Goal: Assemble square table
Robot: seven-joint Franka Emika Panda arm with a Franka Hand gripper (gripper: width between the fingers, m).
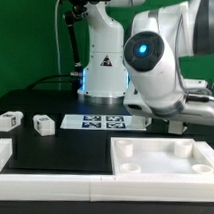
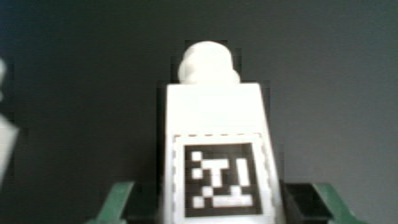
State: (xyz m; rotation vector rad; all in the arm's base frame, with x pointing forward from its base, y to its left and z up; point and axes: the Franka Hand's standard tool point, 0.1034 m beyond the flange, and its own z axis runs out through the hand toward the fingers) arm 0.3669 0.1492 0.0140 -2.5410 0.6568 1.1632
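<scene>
The white square tabletop (image 1: 163, 159), with a raised rim and round corner sockets, lies at the exterior view's front right. Two small white legs (image 1: 8, 120) (image 1: 41, 124) with tags lie on the black table at the left. In the wrist view a third white leg (image 2: 214, 130) with a black-and-white tag sits between my green fingers (image 2: 128, 200), its rounded screw end pointing away from the camera. My gripper (image 2: 217, 205) is shut on this leg over dark table. In the exterior view the arm's body hides the gripper, which hangs near the tabletop's far right.
The marker board (image 1: 102, 122) lies flat in front of the robot base. White border rails run along the front (image 1: 82, 186) and front left (image 1: 13, 152). A blurred white part (image 2: 6, 110) shows at the wrist view's edge.
</scene>
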